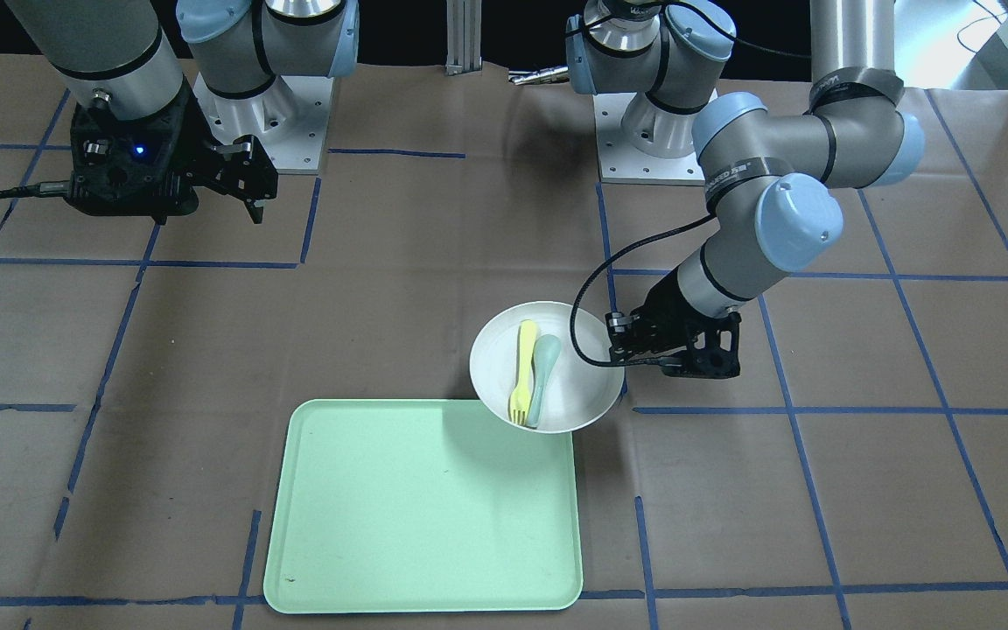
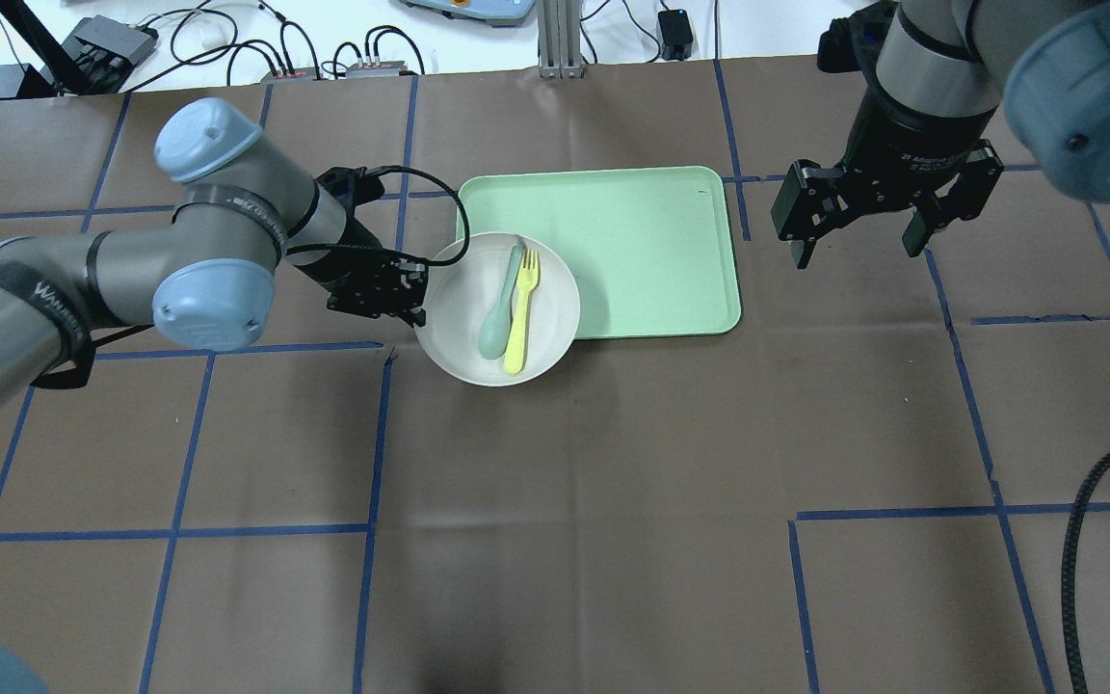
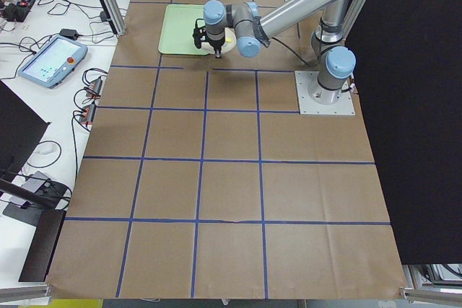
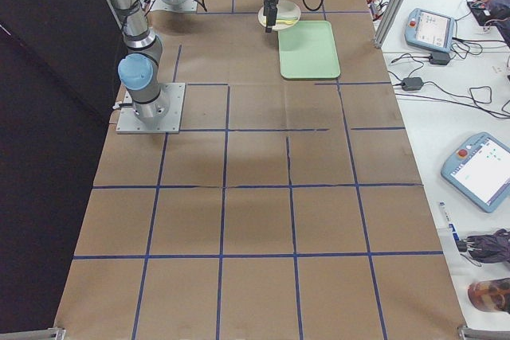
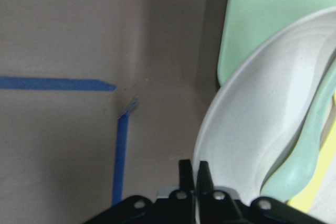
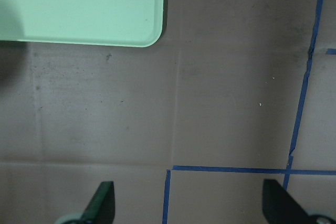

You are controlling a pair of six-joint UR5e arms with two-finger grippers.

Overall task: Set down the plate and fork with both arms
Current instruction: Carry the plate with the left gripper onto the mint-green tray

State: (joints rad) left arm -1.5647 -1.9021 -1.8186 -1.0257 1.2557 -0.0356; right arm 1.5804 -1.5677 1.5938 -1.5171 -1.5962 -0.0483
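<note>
The off-white plate (image 2: pixel 555 299) is lifted and overlaps the near left corner of the mint-green tray (image 2: pixel 651 251). The yellow fork (image 2: pixel 522 310) lies in it beside a pale grey-green spoon (image 2: pixel 497 318). My left gripper (image 2: pixel 417 306) is shut on the plate's left rim; the left wrist view shows the fingers (image 5: pixel 185 174) pinched on the plate's rim (image 5: pixel 231 114). In the front view the plate (image 1: pixel 578 385), the fork (image 1: pixel 523 372) and the left gripper (image 1: pixel 625 350) show too. My right gripper (image 2: pixel 858 249) is open and empty, high to the right of the tray.
The tray (image 1: pixel 425 507) lies on the brown paper table with blue tape lines. Its corner (image 6: pixel 105 9) shows in the right wrist view. Cables and devices sit beyond the table's far edge (image 2: pixel 343 67).
</note>
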